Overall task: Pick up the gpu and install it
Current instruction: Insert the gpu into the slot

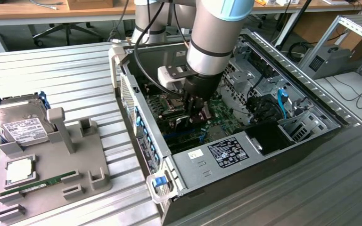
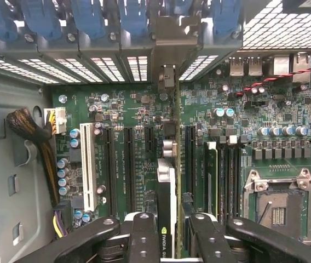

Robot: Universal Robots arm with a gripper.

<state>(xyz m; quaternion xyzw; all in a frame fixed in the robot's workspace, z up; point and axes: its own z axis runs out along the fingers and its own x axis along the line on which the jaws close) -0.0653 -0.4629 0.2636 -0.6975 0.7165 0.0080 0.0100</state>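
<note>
You had gripper (image 2: 171,235) clamped on gpu (image 2: 165,181), edge-on at motherboard (image 2: 133,109) slots. Your risk: slight tilt could have jammed bracket at rear opening, or missed slot.

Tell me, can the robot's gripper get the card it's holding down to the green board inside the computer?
Probably yes. The gripper holds the gpu edge-on close over the motherboard, the case is open on that side, and nothing seems to sit in between.

My end effector (image 2: 171,226) looks matt black; the gpu (image 2: 166,181) shows dull silver metal; the table (image 1: 55,70) is ribbed, matt grey metal.
</note>
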